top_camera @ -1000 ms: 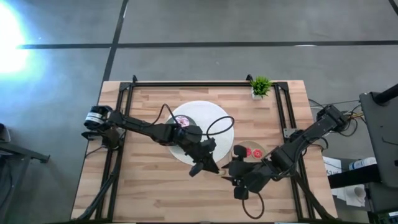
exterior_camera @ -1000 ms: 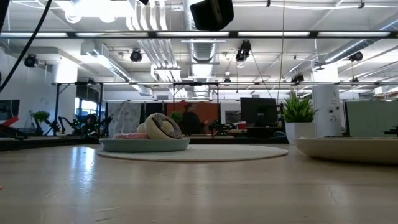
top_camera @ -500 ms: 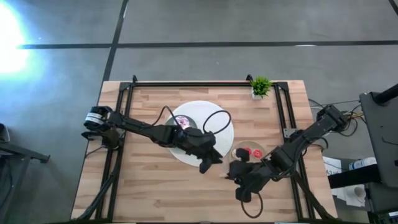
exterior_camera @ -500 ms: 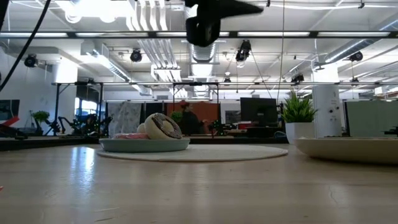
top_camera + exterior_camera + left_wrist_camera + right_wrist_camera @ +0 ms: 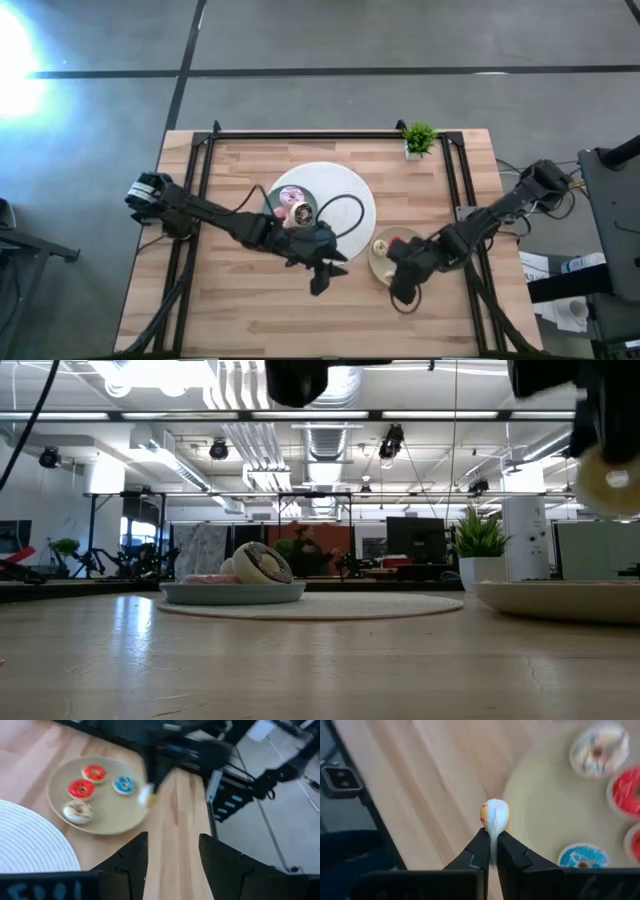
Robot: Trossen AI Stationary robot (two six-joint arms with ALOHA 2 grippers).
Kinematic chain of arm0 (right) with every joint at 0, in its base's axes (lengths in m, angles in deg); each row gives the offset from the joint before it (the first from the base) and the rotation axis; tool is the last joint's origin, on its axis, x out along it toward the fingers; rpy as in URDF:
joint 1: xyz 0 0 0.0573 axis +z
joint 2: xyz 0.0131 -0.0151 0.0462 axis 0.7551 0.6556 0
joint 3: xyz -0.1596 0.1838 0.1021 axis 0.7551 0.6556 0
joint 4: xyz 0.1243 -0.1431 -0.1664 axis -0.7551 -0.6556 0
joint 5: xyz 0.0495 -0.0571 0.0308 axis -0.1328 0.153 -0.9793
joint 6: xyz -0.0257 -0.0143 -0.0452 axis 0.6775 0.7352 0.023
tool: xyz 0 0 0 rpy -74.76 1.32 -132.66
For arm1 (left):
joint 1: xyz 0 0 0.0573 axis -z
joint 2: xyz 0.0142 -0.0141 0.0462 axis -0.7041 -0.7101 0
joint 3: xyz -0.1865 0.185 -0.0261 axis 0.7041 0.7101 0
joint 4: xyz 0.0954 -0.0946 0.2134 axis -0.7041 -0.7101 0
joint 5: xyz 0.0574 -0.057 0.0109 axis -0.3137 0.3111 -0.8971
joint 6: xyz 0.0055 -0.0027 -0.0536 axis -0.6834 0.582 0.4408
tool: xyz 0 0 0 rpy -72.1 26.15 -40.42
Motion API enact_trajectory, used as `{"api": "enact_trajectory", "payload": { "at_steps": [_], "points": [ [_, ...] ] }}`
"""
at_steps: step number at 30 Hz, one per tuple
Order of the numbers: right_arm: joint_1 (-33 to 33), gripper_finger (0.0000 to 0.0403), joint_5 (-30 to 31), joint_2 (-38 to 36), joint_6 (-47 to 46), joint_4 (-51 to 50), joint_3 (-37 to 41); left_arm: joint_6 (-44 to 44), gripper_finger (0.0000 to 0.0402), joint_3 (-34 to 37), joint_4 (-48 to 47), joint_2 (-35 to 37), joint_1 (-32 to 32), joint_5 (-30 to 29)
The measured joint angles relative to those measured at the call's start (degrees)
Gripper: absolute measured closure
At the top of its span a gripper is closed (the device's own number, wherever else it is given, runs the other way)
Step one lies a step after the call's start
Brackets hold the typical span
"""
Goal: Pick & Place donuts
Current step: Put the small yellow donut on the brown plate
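Over the near edge of the beige plate [image 5: 378,262], your right hand [image 5: 490,851] hangs with its two fingers pinched tight on a pale donut [image 5: 494,816] showing a bit of yellow. The ring is gripped on edge, upright between the fingertips, so its flat faces look sideways and not down at the plate. From the right wrist view it sits right above the line where the plate's rim meets the bare table [image 5: 420,785]; whether it is wholly inside the rim, I cannot tell.

That line is what your next move turns on. The open space on the plate lies ahead of the hand, toward the four donuts already lying there: a white sprinkled one [image 5: 598,751], two red ones [image 5: 94,772] and a blue one [image 5: 582,856]. To my eye you should carry the hand a little further in over the plate before letting go; released upright at the rim, the ring could roll off onto the wood.

Your left hand [image 5: 172,855] hovers nearby over the table, beside the white mat [image 5: 355,205], fingers partly open and holding nothing. The teal plate [image 5: 232,593] on that mat holds a few more donuts, and that arm is the nearer one to them.
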Motion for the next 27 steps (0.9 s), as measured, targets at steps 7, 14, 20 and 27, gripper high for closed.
{"api": "enact_trajectory", "payload": {
  "at_steps": [7,14,20,27],
  "points": [
    [-6.62,0.039,-5.39,-7.15,-8.9,15.05,16.63,1.31,0.0252,0.74,-0.46,0.02,4.38,-3.29],
    [-10.37,0.039,-9.4,-8.69,-10.13,23.67,23.67,4.76,0.0252,2.13,-1.29,0.02,6.02,-6.36],
    [-10.35,0.039,-9.99,-6.31,-11.1,25.47,24.24,6.41,0.0252,2.96,-1.37,0.01,6.12,-6.66],
    [-10.35,0.038,-10.83,-0.88,-8.23,25.01,22.26,6.53,0.0252,3.04,-1.4,0.0,6.12,-7.87]
  ]
}}
